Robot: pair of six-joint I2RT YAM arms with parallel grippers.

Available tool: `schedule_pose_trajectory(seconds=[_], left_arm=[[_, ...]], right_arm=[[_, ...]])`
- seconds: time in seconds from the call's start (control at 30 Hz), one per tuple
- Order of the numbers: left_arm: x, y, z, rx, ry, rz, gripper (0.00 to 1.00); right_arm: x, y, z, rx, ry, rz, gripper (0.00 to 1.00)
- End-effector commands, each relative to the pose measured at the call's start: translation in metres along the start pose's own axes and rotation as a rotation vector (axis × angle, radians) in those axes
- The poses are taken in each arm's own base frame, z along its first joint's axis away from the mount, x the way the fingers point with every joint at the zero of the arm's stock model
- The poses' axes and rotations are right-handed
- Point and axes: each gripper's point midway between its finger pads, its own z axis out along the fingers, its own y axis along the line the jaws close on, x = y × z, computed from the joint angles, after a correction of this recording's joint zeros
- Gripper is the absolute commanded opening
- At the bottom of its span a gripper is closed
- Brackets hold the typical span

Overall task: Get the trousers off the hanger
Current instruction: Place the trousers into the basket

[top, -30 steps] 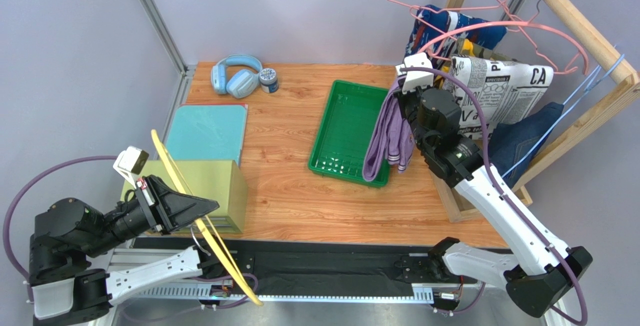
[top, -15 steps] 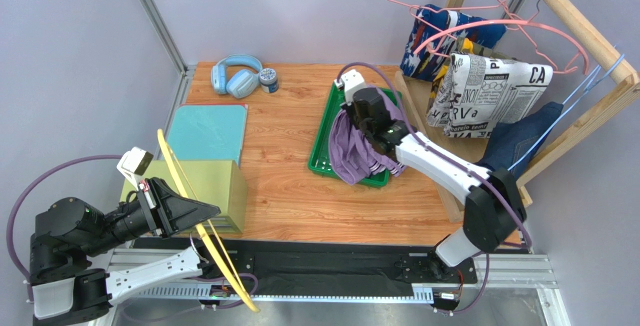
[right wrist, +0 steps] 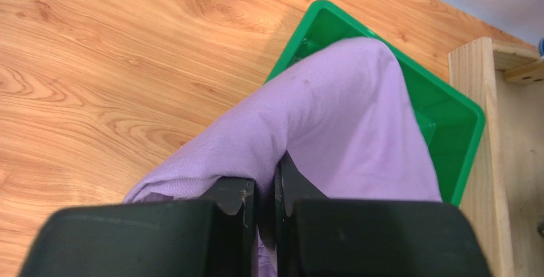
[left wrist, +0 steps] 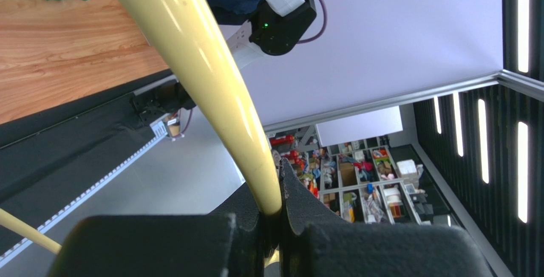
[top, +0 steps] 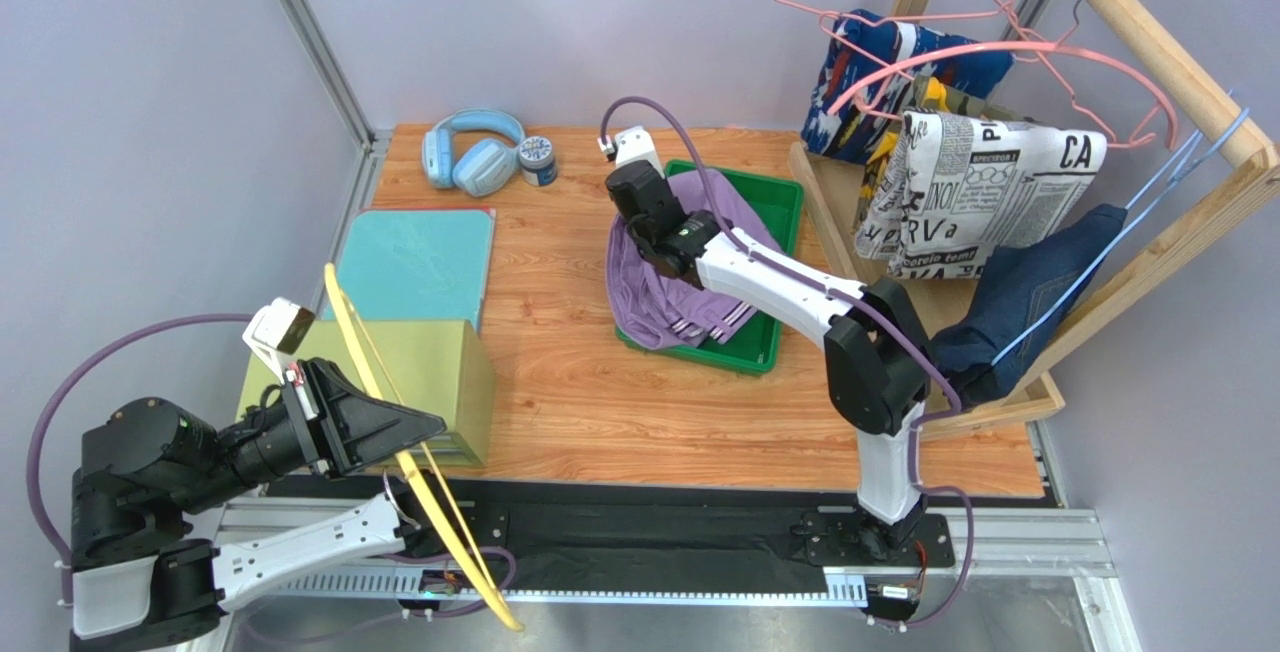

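My right gripper (right wrist: 266, 175) is shut on a fold of the purple trousers (right wrist: 332, 118). They drape over the left part of the green tray (top: 781, 195) and spill onto the table, and in the top view the right gripper (top: 655, 243) is sunk in the purple trousers (top: 684, 285). Low at the near left, my left gripper (left wrist: 273, 207) is shut on the bar of a bare yellow hanger (left wrist: 191, 41). Newsprint trousers (top: 977, 180), denim trousers (top: 1037, 292) and blue-white-red print trousers (top: 887, 60) hang on the wooden rack (top: 1172, 67).
Pink hangers (top: 902, 7) and a blue hanger (top: 1187, 172) hang on the rack. Blue headphones (top: 473, 150) and a small jar (top: 538, 160) lie at the back left. A teal folder (top: 416, 265) and a yellow-green box (top: 436, 367) sit left of the tray.
The right arm swung left from the rack and carried the purple trousers down onto the green tray. The left gripper with the yellow hanger shifted only slightly.
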Motion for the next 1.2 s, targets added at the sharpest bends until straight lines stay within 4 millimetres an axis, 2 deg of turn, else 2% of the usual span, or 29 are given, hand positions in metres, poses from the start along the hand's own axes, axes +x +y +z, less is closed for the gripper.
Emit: schedule_pose_trajectory(seconds=[0.0,0.03,0.07,0.17,0.2,0.23,0.27,0.3,0.33,0.37,0.4,0.43,0.5,0.53,0.6,0.63,0.67,0.73,0.77,0.83,0.87,0.9,0.97,1.0,1.07,1.1,1.17], left_arm=[[-0.001,-0.017,-0.003,0.082,0.002,-0.022,0.0],[-0.001,-0.017,-0.002,0.089,0.0,-0.025,0.0],[0.001,-0.017,0.001,0.09,0.007,-0.026,0.0],[0.007,-0.021,0.01,0.103,0.044,-0.002,0.0],[0.009,-0.023,0.013,0.104,0.056,0.008,0.0],[0.011,-0.025,0.016,0.109,0.069,0.019,0.0],[0.017,-0.026,0.022,0.105,0.108,0.037,0.0],[0.02,-0.026,0.026,0.104,0.129,0.062,0.0],[0.023,-0.03,0.028,0.118,0.145,0.078,0.0],[0.029,-0.031,0.033,0.118,0.187,0.089,0.0],[0.033,-0.031,0.035,0.123,0.207,0.11,0.0],[0.036,-0.035,0.036,0.138,0.228,0.119,0.0],[0.05,-0.037,0.04,0.154,0.314,0.133,0.0],[0.054,-0.039,0.041,0.167,0.342,0.143,0.0],[0.068,-0.041,0.043,0.178,0.439,0.147,0.0],[0.072,-0.044,0.044,0.195,0.471,0.154,0.0],[0.083,-0.046,0.043,0.217,0.549,0.15,0.0],[0.092,-0.048,0.044,0.255,0.612,0.151,0.0],[0.099,-0.049,0.04,0.279,0.67,0.149,0.0],[0.106,-0.047,0.041,0.308,0.714,0.139,0.0],[0.11,-0.047,0.039,0.322,0.75,0.13,0.0],[0.113,-0.046,0.039,0.329,0.77,0.121,0.0],[0.12,-0.042,0.039,0.341,0.82,0.098,0.0],[0.122,-0.041,0.038,0.346,0.836,0.091,0.0],[0.128,-0.036,0.039,0.347,0.879,0.075,0.0],[0.13,-0.034,0.039,0.343,0.895,0.069,0.0],[0.136,-0.031,0.039,0.331,0.937,0.051,0.0]], right_arm=[[-0.019,-0.002,0.001,0.074,-0.015,0.098,0.11],[-0.011,-0.003,0.0,0.081,0.02,0.085,0.17],[-0.011,-0.004,-0.002,0.084,0.029,0.102,0.23],[-0.005,-0.004,-0.016,0.057,0.077,0.104,0.51],[-0.014,-0.01,-0.028,0.048,0.071,0.116,0.6],[-0.007,-0.015,-0.038,0.048,0.115,0.097,0.63],[-0.009,-0.018,-0.048,0.04,0.123,0.103,0.65],[-0.015,-0.025,-0.064,0.027,0.116,0.113,0.72],[-0.009,-0.029,-0.078,0.012,0.152,0.095,0.75],[-0.007,-0.028,-0.089,-0.019,0.172,0.088,0.76],[-0.014,-0.036,-0.11,-0.035,0.159,0.101,0.77],[-0.001,-0.042,-0.124,-0.033,0.204,0.063,0.78],[0.002,-0.047,-0.151,-0.042,0.197,0.011,0.79],[0.001,-0.054,-0.174,-0.064,0.18,0.001,0.79],[-0.001,-0.046,-0.203,-0.167,0.158,-0.015,0.79],[-0.005,-0.051,-0.225,-0.22,0.134,-0.017,0.79],[-0.006,-0.039,-0.242,-0.328,0.13,-0.016,0.79],[-0.009,-0.027,-0.27,-0.491,0.102,-0.032,0.79],[-0.012,-0.012,-0.302,-0.68,0.077,-0.03,0.79],[-0.022,0.003,-0.336,-0.889,-0.009,-0.053,0.79],[-0.023,0.01,-0.366,-1.045,-0.055,-0.087,0.8],[-0.028,0.012,-0.381,-1.113,-0.081,-0.095,0.81],[-0.035,0.014,-0.403,-1.216,-0.144,-0.156,0.82],[-0.044,0.013,-0.409,-1.23,-0.171,-0.163,0.83],[-0.043,0.017,-0.426,-1.332,-0.151,-0.209,0.83],[-0.042,0.022,-0.424,-1.358,-0.152,-0.248,0.83],[-0.043,0.022,-0.434,-1.414,-0.163,-0.282,0.83]])
